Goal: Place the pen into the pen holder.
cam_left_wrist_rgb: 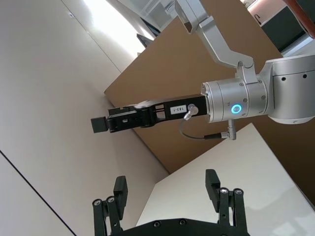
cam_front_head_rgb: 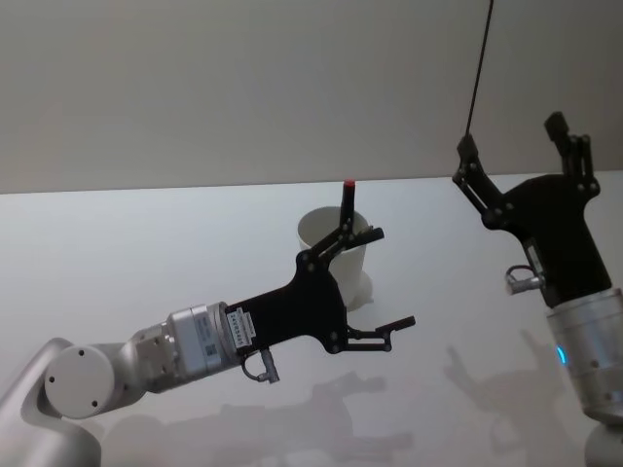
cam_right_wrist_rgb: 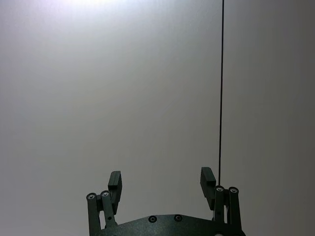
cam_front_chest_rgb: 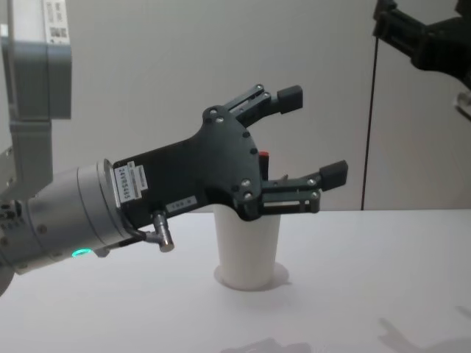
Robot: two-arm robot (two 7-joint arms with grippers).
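Left tool point(cam_front_head_rgb: 382, 280), wide open and empty, hovers before pen point(cam_front_head_rgb: 348, 200) in pen holder point(cam_front_head_rgb: 321, 232).

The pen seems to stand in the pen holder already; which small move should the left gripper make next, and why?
Probably a retreat: draw the left gripper back toward the robot, away from the pen holder. The pen already stands inside it, red tip up, and the gripper is open and empty beside it. The right gripper is raised, open, off to the right.
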